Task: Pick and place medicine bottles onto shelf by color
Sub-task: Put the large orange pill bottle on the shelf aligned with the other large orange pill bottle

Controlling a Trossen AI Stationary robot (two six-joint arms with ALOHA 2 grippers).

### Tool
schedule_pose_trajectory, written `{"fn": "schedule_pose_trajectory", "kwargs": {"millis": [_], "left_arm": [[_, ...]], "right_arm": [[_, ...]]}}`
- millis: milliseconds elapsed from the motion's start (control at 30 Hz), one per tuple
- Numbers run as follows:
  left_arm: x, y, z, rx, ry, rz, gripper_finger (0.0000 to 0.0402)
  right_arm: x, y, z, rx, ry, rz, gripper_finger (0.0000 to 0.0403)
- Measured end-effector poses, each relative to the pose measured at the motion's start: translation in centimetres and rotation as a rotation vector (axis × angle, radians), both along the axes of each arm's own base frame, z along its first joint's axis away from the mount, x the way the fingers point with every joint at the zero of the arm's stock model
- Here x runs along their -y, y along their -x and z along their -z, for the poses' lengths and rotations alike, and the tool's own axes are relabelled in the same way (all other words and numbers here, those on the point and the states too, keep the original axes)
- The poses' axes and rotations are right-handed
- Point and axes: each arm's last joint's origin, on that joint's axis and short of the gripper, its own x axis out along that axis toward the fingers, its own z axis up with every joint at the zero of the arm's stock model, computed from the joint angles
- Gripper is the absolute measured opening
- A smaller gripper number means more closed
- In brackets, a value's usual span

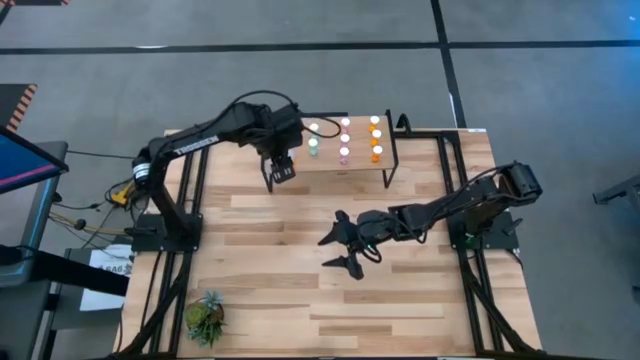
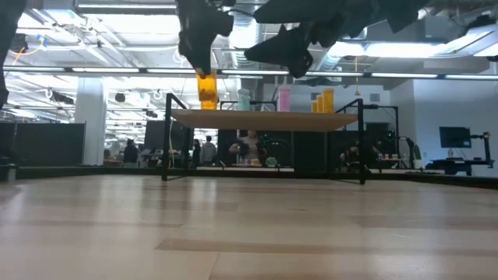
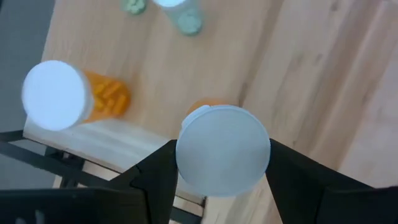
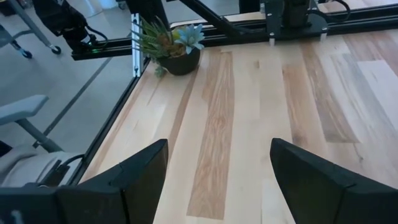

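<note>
My left gripper (image 1: 281, 168) hangs over the left end of the shelf (image 1: 350, 168), shut on an orange medicine bottle (image 2: 206, 90) with a white cap (image 3: 222, 152). On the shelf stand green (image 1: 313, 146), pink (image 1: 345, 153) and orange (image 1: 376, 153) bottles in rows. The left wrist view shows another orange bottle (image 3: 102, 99) near the shelf's edge and a green one (image 3: 186, 18) farther on. My right gripper (image 1: 345, 248) waits open over the table's middle with nothing between its fingers (image 4: 124, 180). My left gripper pinches the orange bottle's top between its two fingers (image 3: 155, 177), at the sides of the white cap (image 3: 185, 155). The fingers come from above, pointing steeply down. The bottle hangs upright below them, its orange body (image 2: 206, 97) just clear of the shelf top.
A small green plant (image 1: 205, 318) stands at the table's near left corner, also seen as the plant (image 4: 174, 43) in the right wrist view. Black frame rails (image 1: 190, 200) run along the table's sides. Bare wood (image 1: 300, 300) lies near the front edge.
</note>
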Motion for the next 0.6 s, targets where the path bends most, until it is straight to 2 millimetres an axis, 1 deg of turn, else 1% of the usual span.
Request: {"fn": "schedule_pose_trajectory", "kwargs": {"millis": [100, 367, 600], "left_arm": [[-1.1, 0.3, 0.3, -0.015, 0.005, -0.035, 0.0199], [-3.1, 1.2, 0.5, -0.009, 0.005, -0.092, 0.0199], [-4.5, 1.9, 0.5, 0.047, 0.106, -0.106, 0.0199]], "right_arm": [[-0.1, 0.0, 0.0, 0.001, 0.0, -0.003, 0.0306], [-0.5, 0.1, 0.0, 0.005, 0.004, -0.001, 0.0306], [-0.6, 0.1, 0.0, 0.003, 0.001, 0.002, 0.0306]]}}
